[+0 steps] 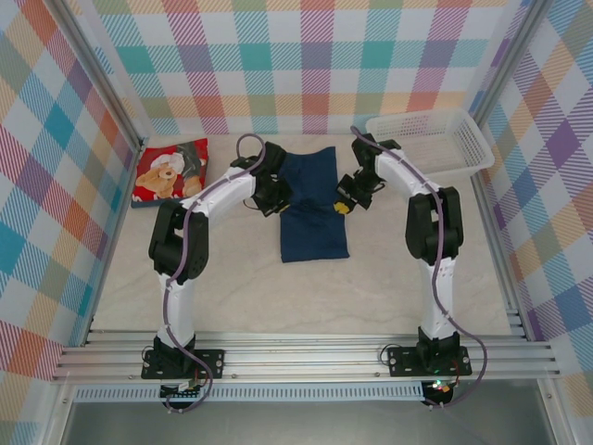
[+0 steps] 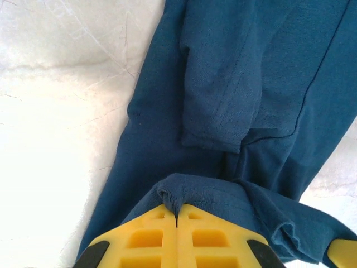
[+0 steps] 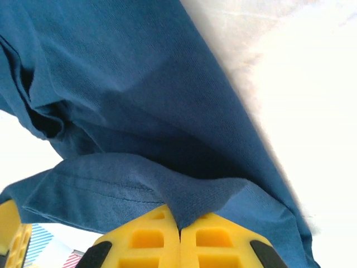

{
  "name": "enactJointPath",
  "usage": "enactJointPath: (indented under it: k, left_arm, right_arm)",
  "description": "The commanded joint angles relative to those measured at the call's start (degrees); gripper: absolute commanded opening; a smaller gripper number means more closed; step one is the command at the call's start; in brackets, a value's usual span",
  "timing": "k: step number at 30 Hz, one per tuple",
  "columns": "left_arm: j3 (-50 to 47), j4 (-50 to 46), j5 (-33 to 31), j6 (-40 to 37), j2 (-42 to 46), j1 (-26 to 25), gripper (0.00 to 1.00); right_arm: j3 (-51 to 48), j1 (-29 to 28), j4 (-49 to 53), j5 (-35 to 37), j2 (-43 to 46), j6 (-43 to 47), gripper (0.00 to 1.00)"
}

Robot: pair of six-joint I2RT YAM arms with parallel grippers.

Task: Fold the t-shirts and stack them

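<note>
Left gripper is pinching hard, its yellow fingers pressed together on a raised tuck of the navy t-shirt at the cloth's left edge. Right gripper is doing the mirror job, jaws closed to a slit on a fold at the opposite edge. So the shirt is lying squarely between the two hands on the table. It is a narrow folded strip, its long axis running straight away from the arm bases, and both grips are sitting roughly midway along it. Neither arm is looking nearer than the other. By my reading that is setting up a crosswise fold, both hands travelling together along that axis and keeping level. Further out, the red t-shirt is sitting folded well off to the left gripper's outer side, so the left arm is the closer one for stacking. A white mesh basket is waiting beyond the right gripper.
</note>
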State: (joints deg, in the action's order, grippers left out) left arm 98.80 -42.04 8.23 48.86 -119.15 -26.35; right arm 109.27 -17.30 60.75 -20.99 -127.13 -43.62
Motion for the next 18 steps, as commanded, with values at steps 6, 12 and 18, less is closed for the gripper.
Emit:
enactJointPath:
  k: [6,12,18]
  left_arm:
    - [1.13,-1.06,-2.5,0.26,3.55,0.88,0.48]
    - [-9.7,1.55,1.93,2.43,10.24,-0.33,0.33]
    - [-22.09,5.93,6.68,3.44,15.89,-3.26,0.34]
  right_arm:
    - [2.04,0.35,-1.21,6.72,4.0,4.7,0.45]
    - [-12.39,-1.09,-7.32,6.91,15.32,6.29,0.25]
    - [-29.55,-3.52,-13.41,4.66,24.2,6.28,0.3]
